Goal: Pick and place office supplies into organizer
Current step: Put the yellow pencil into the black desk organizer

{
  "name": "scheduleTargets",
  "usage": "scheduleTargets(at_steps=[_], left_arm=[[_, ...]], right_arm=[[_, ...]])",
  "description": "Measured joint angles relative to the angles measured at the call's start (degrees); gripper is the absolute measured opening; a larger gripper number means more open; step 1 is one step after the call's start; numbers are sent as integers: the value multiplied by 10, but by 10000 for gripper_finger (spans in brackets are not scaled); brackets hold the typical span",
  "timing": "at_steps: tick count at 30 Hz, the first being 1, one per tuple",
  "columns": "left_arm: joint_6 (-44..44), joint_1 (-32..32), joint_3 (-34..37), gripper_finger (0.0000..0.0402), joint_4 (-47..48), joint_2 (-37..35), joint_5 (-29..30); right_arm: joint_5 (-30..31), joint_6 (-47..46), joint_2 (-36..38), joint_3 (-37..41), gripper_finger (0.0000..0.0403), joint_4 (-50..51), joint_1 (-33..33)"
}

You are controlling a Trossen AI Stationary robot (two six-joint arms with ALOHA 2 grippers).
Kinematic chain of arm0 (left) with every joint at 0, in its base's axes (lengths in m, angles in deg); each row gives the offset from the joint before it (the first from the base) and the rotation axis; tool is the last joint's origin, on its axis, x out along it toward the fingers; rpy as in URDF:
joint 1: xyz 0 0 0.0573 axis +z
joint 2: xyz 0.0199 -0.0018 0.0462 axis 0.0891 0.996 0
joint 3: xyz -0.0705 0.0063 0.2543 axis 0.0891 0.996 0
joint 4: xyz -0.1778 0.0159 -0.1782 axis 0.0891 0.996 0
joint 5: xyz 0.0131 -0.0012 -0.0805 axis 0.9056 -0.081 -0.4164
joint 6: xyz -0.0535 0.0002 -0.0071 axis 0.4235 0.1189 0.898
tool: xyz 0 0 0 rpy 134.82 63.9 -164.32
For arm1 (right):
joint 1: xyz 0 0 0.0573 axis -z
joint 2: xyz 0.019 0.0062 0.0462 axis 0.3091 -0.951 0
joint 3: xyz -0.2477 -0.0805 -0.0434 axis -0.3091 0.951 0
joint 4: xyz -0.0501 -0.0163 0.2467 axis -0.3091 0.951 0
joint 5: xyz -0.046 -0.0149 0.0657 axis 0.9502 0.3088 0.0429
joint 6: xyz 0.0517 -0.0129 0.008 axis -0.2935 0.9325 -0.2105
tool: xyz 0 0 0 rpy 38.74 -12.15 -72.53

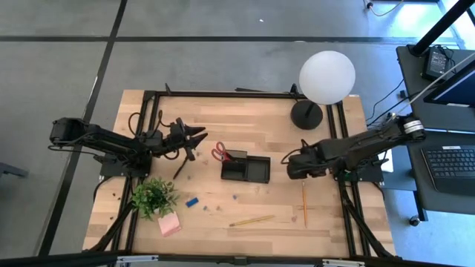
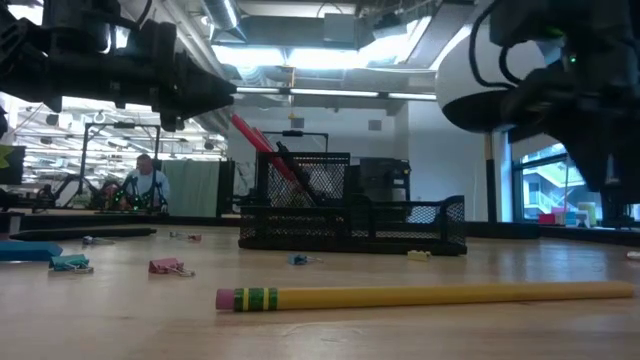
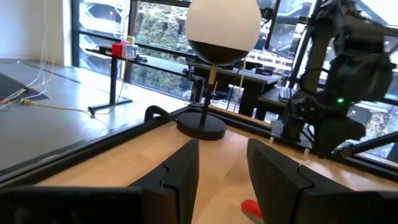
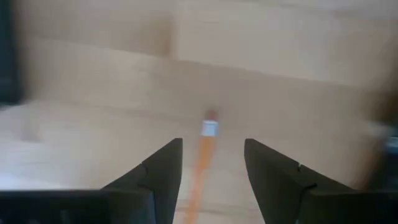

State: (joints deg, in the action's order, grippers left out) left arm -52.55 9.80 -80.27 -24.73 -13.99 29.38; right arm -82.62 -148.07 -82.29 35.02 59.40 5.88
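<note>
right tool [image 4: 211, 165] open over pencil [image 4: 202, 158]

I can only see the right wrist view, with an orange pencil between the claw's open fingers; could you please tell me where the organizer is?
Observer: The organizer sits mid-table, just to the left of the right claw; the pencil lies to the organizer's right, apart from it.
Operator: Is anything in it already?
Observer: Yes, red-handled scissors lean in its taller compartment.
Operator: And the left claw?
Observer: The left claw hovers open on the organizer's far side, holding nothing.
</note>
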Motion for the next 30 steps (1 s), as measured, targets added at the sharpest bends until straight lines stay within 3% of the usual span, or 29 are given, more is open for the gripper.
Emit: scheduleTargets(at_steps=[5, 16, 30], left_arm=[[0, 0, 0, 130, 0, 0, -4], [-1, 0, 0, 130, 0, 0, -4], [-2, 0, 0, 130, 0, 0, -3]], right_arm=[[24, -22, 20, 51, 177, -107, -6], [-13, -32, -44, 57, 177, -105, -7], [8, -103, -55, 57, 177, -99, -38]])
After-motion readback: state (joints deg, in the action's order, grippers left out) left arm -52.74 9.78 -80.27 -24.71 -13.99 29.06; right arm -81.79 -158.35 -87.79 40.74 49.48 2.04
